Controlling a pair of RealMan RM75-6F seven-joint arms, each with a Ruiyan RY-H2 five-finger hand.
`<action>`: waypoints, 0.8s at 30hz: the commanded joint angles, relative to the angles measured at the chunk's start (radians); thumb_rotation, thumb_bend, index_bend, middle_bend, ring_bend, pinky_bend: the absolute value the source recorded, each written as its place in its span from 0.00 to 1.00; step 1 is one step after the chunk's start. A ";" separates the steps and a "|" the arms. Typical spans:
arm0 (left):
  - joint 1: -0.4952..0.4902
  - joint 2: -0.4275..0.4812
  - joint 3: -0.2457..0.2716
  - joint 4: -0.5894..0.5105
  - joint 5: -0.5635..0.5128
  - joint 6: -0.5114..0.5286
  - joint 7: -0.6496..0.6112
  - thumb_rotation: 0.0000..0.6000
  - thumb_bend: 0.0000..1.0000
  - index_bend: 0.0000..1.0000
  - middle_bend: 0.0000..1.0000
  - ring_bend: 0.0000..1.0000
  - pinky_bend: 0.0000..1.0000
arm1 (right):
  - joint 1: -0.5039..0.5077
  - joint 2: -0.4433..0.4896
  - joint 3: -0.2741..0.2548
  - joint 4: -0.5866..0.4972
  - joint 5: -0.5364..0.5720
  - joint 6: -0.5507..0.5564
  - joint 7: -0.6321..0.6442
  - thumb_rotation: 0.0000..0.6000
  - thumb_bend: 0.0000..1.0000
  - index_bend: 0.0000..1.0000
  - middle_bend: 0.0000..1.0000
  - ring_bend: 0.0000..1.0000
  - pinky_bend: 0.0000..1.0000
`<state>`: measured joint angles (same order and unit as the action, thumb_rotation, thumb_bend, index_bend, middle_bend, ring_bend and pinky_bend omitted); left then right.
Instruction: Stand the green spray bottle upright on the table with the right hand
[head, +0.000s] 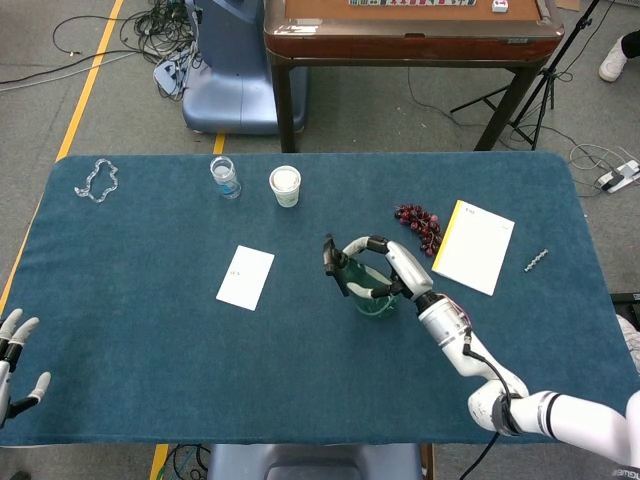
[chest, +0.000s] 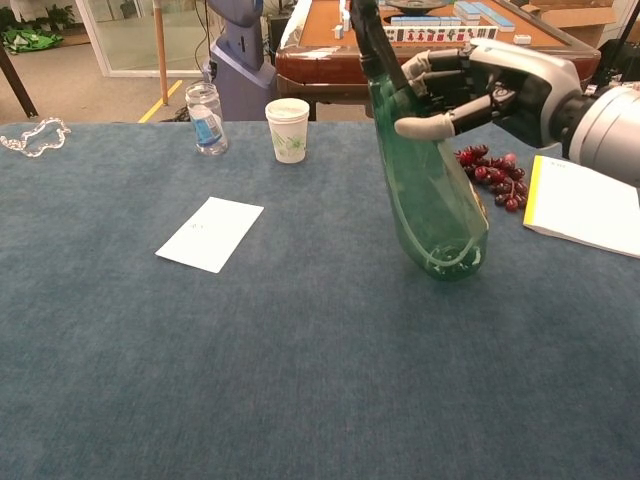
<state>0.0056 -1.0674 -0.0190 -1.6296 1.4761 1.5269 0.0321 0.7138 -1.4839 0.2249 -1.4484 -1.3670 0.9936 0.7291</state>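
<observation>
1 right hand (chest: 478, 88) grips the green spray bottle (chest: 428, 205) near its top, holding it almost straight up, a bit tilted, with its bottom on the blue counter (chest: 250, 380).

This looks like a robot lab or test room set up in a plain indoor space. A work table (head: 150, 380) covered in blue felt stands on a grey floor with yellow tape lines (head: 85, 90), loose cables (head: 160, 25), a tripod (head: 545, 85), and a mahjong table (head: 410, 35) behind.
</observation>
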 joint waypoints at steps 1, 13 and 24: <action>0.002 0.000 0.000 0.002 -0.003 0.001 -0.001 1.00 0.36 0.11 0.00 0.00 0.00 | -0.022 -0.057 -0.017 0.106 -0.085 0.056 0.120 1.00 0.23 0.69 0.51 0.30 0.18; 0.000 -0.007 0.000 0.009 -0.010 -0.009 0.000 1.00 0.36 0.11 0.00 0.00 0.00 | -0.036 -0.162 -0.038 0.294 -0.158 0.167 0.403 1.00 0.12 0.69 0.51 0.30 0.18; -0.001 -0.007 0.001 0.007 -0.013 -0.013 0.004 1.00 0.36 0.11 0.00 0.00 0.00 | -0.059 -0.171 -0.057 0.329 -0.169 0.213 0.459 1.00 0.12 0.69 0.51 0.30 0.18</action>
<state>0.0045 -1.0746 -0.0182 -1.6222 1.4635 1.5135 0.0357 0.6568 -1.6567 0.1698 -1.1199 -1.5352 1.2051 1.1877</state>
